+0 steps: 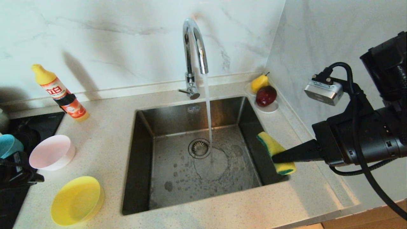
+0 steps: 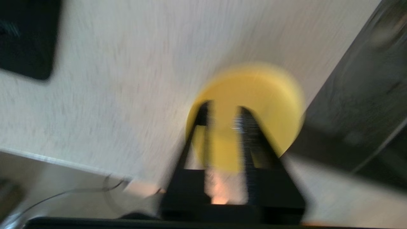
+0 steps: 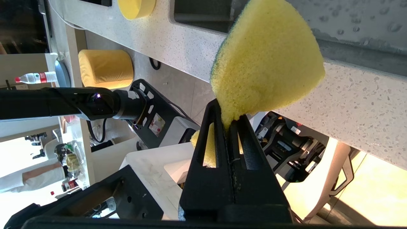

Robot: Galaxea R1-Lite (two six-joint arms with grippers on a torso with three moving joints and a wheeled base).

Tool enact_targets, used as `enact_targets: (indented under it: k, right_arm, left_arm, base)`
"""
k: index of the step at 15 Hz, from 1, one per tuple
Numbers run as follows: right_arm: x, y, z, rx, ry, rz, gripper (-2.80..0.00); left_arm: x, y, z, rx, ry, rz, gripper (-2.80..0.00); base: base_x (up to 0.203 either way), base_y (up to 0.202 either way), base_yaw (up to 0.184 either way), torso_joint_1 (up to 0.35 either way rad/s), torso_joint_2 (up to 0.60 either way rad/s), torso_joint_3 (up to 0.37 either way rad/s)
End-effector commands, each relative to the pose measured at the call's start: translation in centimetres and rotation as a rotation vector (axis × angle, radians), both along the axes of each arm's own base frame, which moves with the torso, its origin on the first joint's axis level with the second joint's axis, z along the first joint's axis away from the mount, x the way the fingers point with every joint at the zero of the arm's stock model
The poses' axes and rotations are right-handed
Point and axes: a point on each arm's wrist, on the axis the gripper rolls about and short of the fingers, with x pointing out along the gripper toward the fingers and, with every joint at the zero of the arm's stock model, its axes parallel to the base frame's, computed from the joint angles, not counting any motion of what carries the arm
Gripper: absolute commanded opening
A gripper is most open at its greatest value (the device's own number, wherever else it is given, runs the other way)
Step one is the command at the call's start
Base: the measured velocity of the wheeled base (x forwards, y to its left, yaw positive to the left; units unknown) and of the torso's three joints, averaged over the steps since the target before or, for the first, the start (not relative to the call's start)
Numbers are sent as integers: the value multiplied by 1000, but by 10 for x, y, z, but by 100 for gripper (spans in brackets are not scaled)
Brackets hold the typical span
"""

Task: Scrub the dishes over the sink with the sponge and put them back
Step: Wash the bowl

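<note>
While the tap (image 1: 194, 41) runs, your right hand (image 1: 276, 158) pinches the sponge (image 1: 272, 145) at the sink's (image 1: 144, 127) right wall, ready for scrubbing | left hand (image 2: 224, 108) aims at yellow bowl (image 1: 76, 200) on counter (image 1: 108, 143), likely fetching it | left grip: cannot tell

The sink (image 1: 149, 133) sits mid-bench (image 1: 105, 149), two bowls (image 1: 52, 152) (image 1: 77, 200) on its left, fruit saucer (image 1: 268, 109) behind its right corner, sponge (image 1: 275, 152) over its right rim.
</note>
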Motion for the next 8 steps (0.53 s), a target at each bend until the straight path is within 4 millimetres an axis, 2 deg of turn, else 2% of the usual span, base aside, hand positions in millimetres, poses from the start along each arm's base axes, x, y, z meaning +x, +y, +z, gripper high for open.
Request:
enact_targets:
  k: [1, 5, 8]
  right_arm:
    - [0, 0, -1, -2, 8, 1, -280]
    - [-1, -1, -2, -5, 11, 0, -280]
    - [-1, -1, -4, -8, 17, 1, -280]
  left_arm:
    - [-11, -10, -15, -11, 48, -41, 0]
    - [-12, -12, -33, -10, 73, -43, 0]
    - [-5, -7, -54, 67, 84, -2, 0]
  base:
    - [0, 0, 0, 0, 0, 0]
    - [0, 0, 0, 0, 0, 0]
    - [0, 0, 0, 0, 0, 0]
